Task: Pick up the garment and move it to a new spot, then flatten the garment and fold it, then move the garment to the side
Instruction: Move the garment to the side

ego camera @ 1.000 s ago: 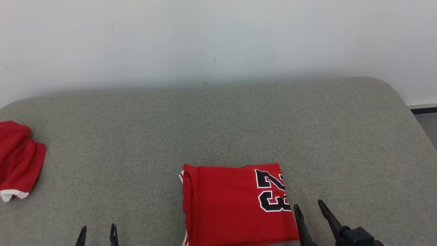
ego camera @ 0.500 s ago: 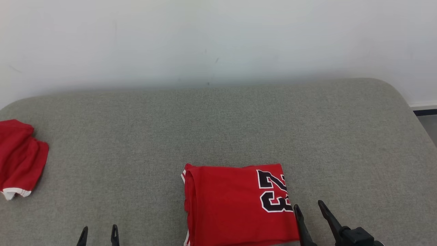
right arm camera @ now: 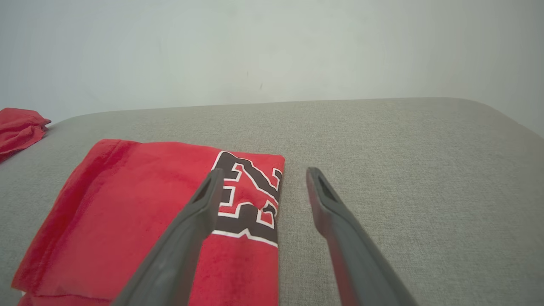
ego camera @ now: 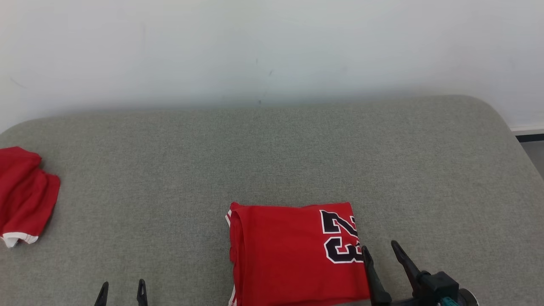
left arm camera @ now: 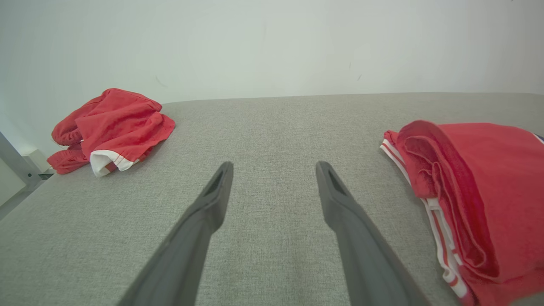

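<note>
My garment point(ego camera: 289, 255) is red, with a black 23 point(ego camera: 340, 238) outlined in white and a white and red striped trim point(left arm camera: 434, 209). The other cloth point(ego camera: 23, 191) is red too, with a white hem point(ego camera: 17, 238). The pad point(ego camera: 272, 157) is grey with a fine woven texture, the wall point(ego camera: 272, 46) is white with a few dark specks, and my fingers point(right arm camera: 187, 238) are dark grey.

The left gripper point(ego camera: 123, 287) is sitting at the lower left of the head view, showing just the tips of its two dark fingers point(left arm camera: 212, 199), which are pointing up, standing well apart and holding nothing. The right gripper point(ego camera: 380, 246) is standing higher at the lower right, its long fingers spreading wide, leaning slightly leftward and gripping nothing between them.
</note>
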Tool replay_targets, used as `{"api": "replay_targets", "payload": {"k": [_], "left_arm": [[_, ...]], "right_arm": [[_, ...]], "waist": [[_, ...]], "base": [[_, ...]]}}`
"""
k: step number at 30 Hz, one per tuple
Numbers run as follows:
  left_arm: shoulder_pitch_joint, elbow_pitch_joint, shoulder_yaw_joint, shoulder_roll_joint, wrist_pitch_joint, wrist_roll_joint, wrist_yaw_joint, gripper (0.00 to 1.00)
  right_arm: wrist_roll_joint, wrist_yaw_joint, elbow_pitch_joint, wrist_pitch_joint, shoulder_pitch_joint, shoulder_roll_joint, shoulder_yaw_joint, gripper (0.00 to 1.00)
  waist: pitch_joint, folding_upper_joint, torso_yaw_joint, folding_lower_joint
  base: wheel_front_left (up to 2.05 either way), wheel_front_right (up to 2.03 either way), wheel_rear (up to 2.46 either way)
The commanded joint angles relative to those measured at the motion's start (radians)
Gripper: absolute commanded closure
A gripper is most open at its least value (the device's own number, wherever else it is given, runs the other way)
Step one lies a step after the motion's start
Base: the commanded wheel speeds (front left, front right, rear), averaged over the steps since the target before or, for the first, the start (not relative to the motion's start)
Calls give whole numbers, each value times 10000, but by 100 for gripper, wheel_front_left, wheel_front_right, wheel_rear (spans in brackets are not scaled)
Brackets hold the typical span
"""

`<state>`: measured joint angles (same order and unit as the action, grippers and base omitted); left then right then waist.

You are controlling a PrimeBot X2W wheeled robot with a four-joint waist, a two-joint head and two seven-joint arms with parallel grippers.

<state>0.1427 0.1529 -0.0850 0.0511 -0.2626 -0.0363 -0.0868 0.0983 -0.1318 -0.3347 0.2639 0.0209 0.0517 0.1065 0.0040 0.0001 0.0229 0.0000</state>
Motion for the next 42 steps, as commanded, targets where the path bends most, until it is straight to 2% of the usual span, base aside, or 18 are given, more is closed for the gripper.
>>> {"api": "replay_targets", "payload": {"k": [1, 5, 10, 11, 17, 24, 25, 26, 27, 34, 42], "left_arm": [[44, 17, -16, -11, -32, -6, 29, 0], [-78, 20, 81, -12, -32, 33, 45, 0], [-164, -11, 238, -12, -32, 31, 70, 0], [-164, -11, 238, -12, -32, 31, 70, 0], [-191, -64, 273, -14, -32, -43, 93, 0], [-207, -57, 292, -13, -32, -79, 122, 0], [-209, -60, 293, -13, -32, -74, 121, 0], [-202, -62, 296, -13, -32, -78, 119, 0], [-192, -62, 289, -13, -32, -83, 120, 0], [-235, -78, 283, -11, -32, -119, 146, 0], [-486, -578, 352, -13, -32, -174, 166, 0]], "right_arm": [[4, 25, -121, 3, 305, -24, 53, 0], [-102, 25, -1135, 3, 1177, -23, 146, 0], [142, 25, -3440, 4, 2426, 8, 267, 0], [142, 25, -3440, 4, 2426, 8, 267, 0], [609, 25, -5439, 1, 3459, 106, 186, 0], [1214, 25, -7224, 0, 4131, 35, 372, 0], [1363, 25, -7372, -2, 4203, 20, 426, 3], [1499, 25, -7471, -2, 4237, 5, 527, 55], [1636, 25, -7525, -2, 4266, -5, 643, 100], [2219, 25, -7442, 1, 4676, 13, 1226, 100], [2125, 27, -7225, 3, 5879, 715, 1599, 100]], "waist": [[25, -1, -1, 0], [109, -1, 91, 0], [169, -1, 306, 0], [169, -1, 306, 0], [278, -1, 531, 0], [364, -1, 648, 0], [370, -1, 657, 0], [373, -1, 664, 0], [377, -1, 666, 0], [411, -1, 665, 0], [913, -1, 476, 0]], "base": [[0, 0, 0], [0, 0, 0], [0, 0, 0], [0, 0, 0], [0, 0, 0], [0, 0, 0], [0, 0, 0], [0, 0, 0], [0, 0, 0], [0, 0, 0], [0, 0, 0]]}}
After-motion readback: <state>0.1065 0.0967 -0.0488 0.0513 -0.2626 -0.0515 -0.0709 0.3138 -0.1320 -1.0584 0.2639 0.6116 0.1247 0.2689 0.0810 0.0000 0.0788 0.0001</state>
